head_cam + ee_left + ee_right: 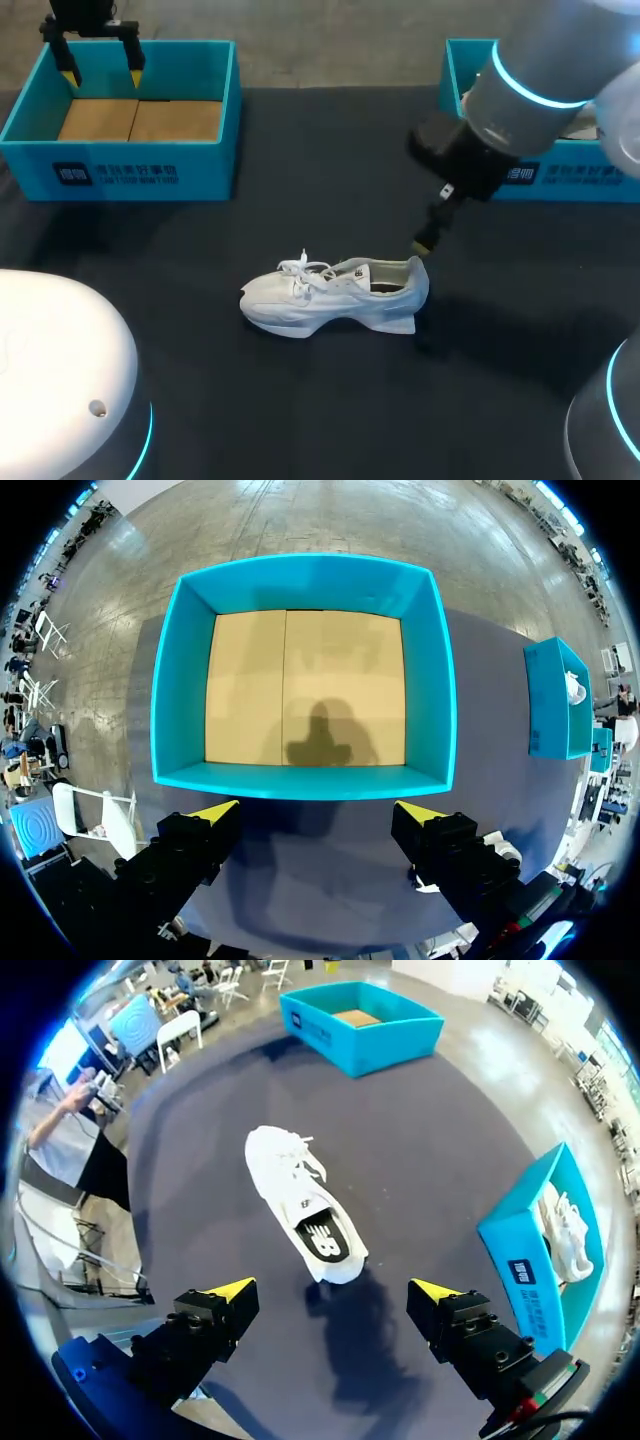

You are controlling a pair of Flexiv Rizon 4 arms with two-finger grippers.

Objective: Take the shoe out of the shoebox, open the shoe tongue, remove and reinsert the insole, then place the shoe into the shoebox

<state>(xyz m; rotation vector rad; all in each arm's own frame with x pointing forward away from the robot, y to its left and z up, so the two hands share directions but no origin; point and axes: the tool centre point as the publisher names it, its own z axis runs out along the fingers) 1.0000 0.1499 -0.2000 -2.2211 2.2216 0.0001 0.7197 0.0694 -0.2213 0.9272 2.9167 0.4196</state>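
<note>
Two teal shoeboxes are set at the far side of the dark table [300, 400]. The left shoebox [120, 165] is seen at the upper left of the head view, and only its bare cardboard floor [305, 685] is shown inside. The right shoebox [520, 1250] is seen at the upper right of the head view, partly hidden by the right arm. A second white shoe [565, 1228] is held in it.

The white shoe [335, 295] is placed upright on its sole near the middle of the head view, well apart from both boxes. Its toe is pointed to the frame's left and its heel to the right. Its laces are tied, and a dark insole [325, 1238] is visible through the opening.

The left gripper [318, 812] is held above the near wall of the left shoebox, at the upper left corner of the head view. Its fingers are spread wide and nothing is gripped.

The right gripper [332, 1290] is held just behind the heel of the white shoe. Its fingers are likewise released. In the right wrist view the heel lies ahead of the gap between the fingers and is touched by neither tip.
</note>
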